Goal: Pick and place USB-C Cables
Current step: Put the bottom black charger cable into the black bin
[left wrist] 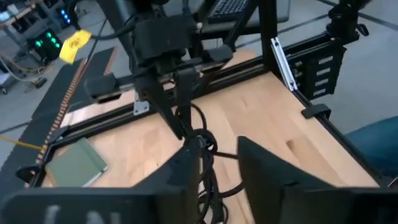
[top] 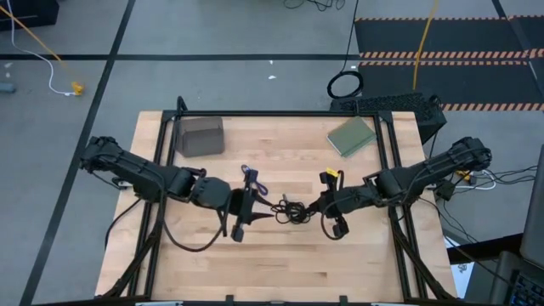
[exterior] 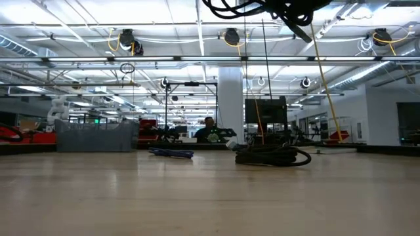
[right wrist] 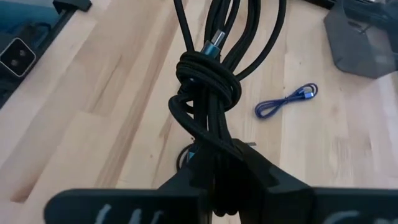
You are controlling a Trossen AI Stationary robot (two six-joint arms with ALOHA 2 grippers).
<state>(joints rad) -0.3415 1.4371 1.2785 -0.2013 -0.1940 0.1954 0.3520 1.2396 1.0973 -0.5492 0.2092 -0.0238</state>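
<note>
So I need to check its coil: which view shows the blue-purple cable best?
The right wrist view: the blue-purple cable lies unobstructed on bare wood, its loop clear. The high view shows it small beside the left arm; the low view only edge-on; the left wrist view doesn't show it.

The right arm's dark two-finger gripper [right wrist: 217, 186] sits at six o'clock, its fingers clamped on a thick black braided cable bundle [right wrist: 208, 81] that runs up to twelve o'clock, knotted round itself near the centre with a bluish metal plug showing. On the pale wooden tabletop [right wrist: 93, 112], a small blue-purple coiled cable [right wrist: 286, 101] lies at three o'clock, apart from the bundle. A grey box [right wrist: 367, 37] sits at two o'clock.
</note>
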